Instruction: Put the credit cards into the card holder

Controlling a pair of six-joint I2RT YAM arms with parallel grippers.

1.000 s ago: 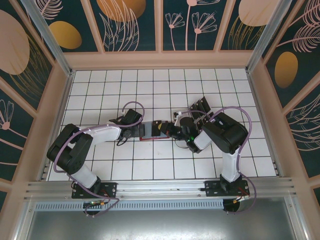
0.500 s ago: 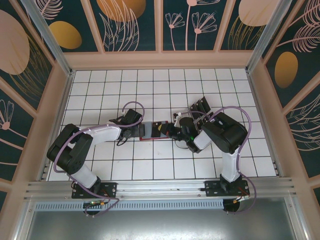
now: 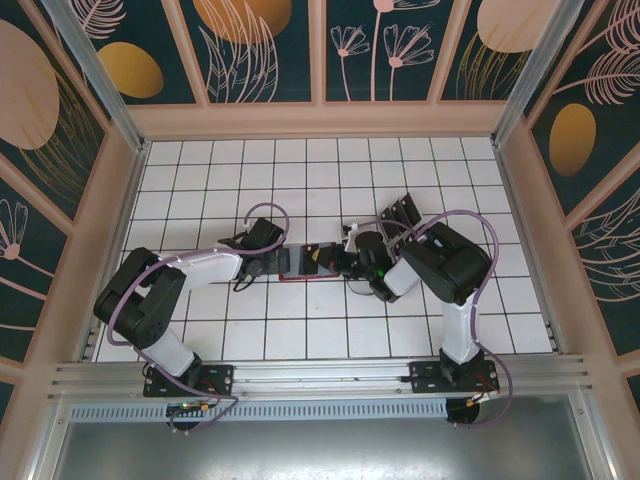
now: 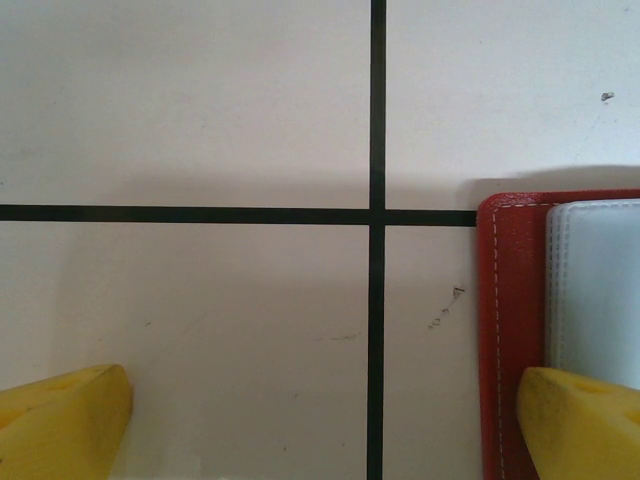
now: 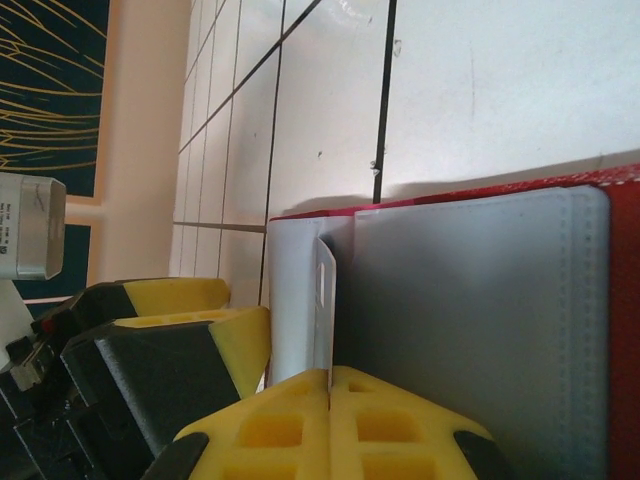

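The red card holder point(image 3: 305, 263) lies open on the tiled floor between both grippers, its pale grey inner pockets point(image 5: 480, 320) facing up. My right gripper point(image 5: 330, 375) is shut on a thin credit card point(image 5: 323, 290), seen edge-on and standing upright over the holder's left pocket. In the top view the right gripper point(image 3: 343, 262) sits at the holder's right end. My left gripper point(image 4: 320, 430) is open and low over the floor, with one yellow fingertip point(image 4: 580, 420) on the holder's red edge point(image 4: 510, 330) and the other on bare tile. Nothing is between its fingers.
A clear rack holding dark cards point(image 3: 400, 212) stands just behind the right arm. The left gripper's yellow fingers point(image 5: 235, 340) show close to the held card in the right wrist view. Open white tiles point(image 3: 300, 180) lie behind, and low walls ring the floor.
The right gripper has edged left over the card holder with the card in it. The left arm has stayed in place.
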